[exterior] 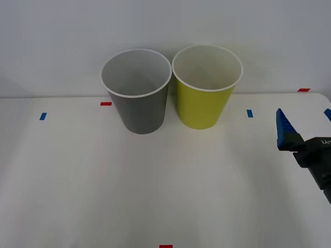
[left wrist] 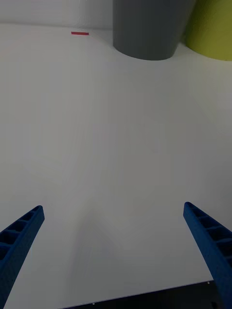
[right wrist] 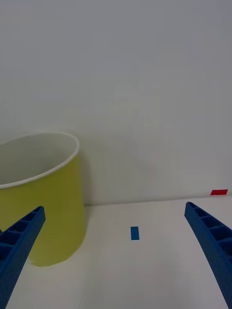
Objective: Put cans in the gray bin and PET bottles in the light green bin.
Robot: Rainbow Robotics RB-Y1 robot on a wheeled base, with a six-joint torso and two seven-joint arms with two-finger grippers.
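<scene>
The gray bin (exterior: pixel 139 111) and the light green bin (exterior: pixel 199 108) stand upright side by side at the back of the white table, nearly touching. Both look empty from above. Cans and PET bottles are out of view. My right gripper (exterior: pixel 304 121) hovers at the table's right side, to the right of the light green bin (right wrist: pixel 48 217). It (right wrist: pixel 113 208) is open with nothing between its fingers. My left gripper (left wrist: pixel 113 207) is open and empty over the near part of the table, facing the gray bin (left wrist: pixel 145 29) and a part of the light green bin (left wrist: pixel 212 29).
Small tape marks dot the table: red (exterior: pixel 106 104) and blue (exterior: pixel 43 116) on the left, blue (exterior: pixel 250 113) and red (exterior: pixel 303 90) on the right, red (exterior: pixel 165 246) at the front. A white wall rises just behind the bins. The table's front edge (left wrist: pixel 145 295) lies close below the left gripper.
</scene>
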